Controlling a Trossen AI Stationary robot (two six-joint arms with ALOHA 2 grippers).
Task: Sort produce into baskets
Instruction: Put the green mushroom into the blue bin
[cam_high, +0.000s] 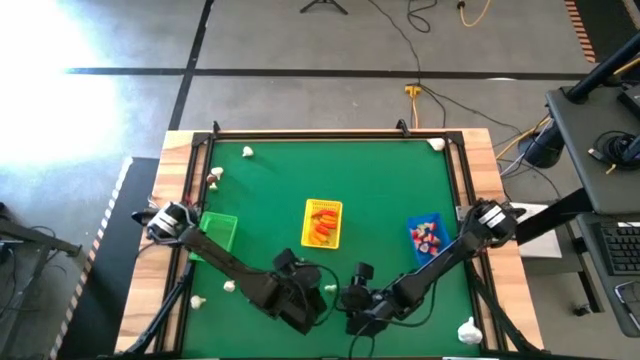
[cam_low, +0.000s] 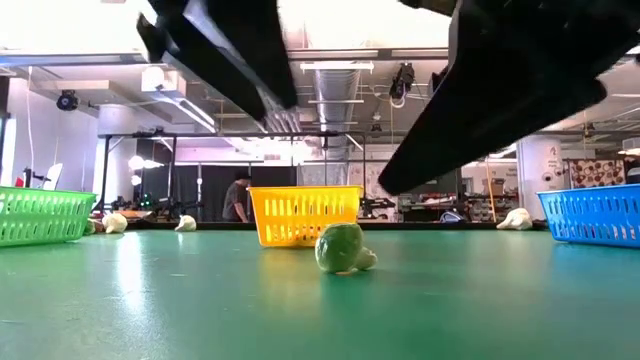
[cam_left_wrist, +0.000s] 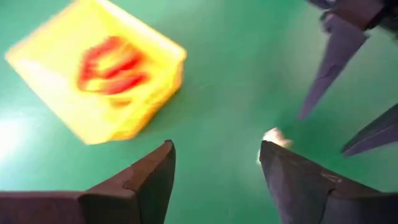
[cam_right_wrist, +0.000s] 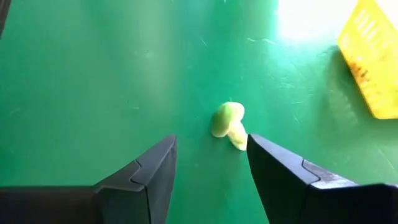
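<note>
Both claws are seen low over the near middle of the green surface (cam_high: 400, 190); the left claw (cam_left_wrist: 214, 171) is held open with nothing between its dark fingers, and the yellow basket (cam_high: 323, 222), loaded with orange pieces (cam_high: 321, 228), lies ahead of it and well apart; the right claw (cam_right_wrist: 208, 165) is also parted and empty, and a small pale green piece (cam_right_wrist: 229, 124) lies on the surface just beyond its fingertips, untouched; the same piece (cam_low: 340, 248) is seen in the low view, alone on the mat beneath the two arms, with the yellow basket behind it; the right claw's fingers are glimpsed just across from the left claw, with the pale piece (cam_left_wrist: 273, 138) between the two; the green basket (cam_high: 219, 233) sits far out to the left claw's side, near its arm's base; the blue basket (cam_high: 426, 236), holding red-and-white pieces (cam_high: 428, 236), is found out to the right claw's side; white pieces (cam_high: 247, 151) are scattered well away toward the surface's far edge and corners; another white piece (cam_high: 470, 329) lies at the near right corner.
</note>
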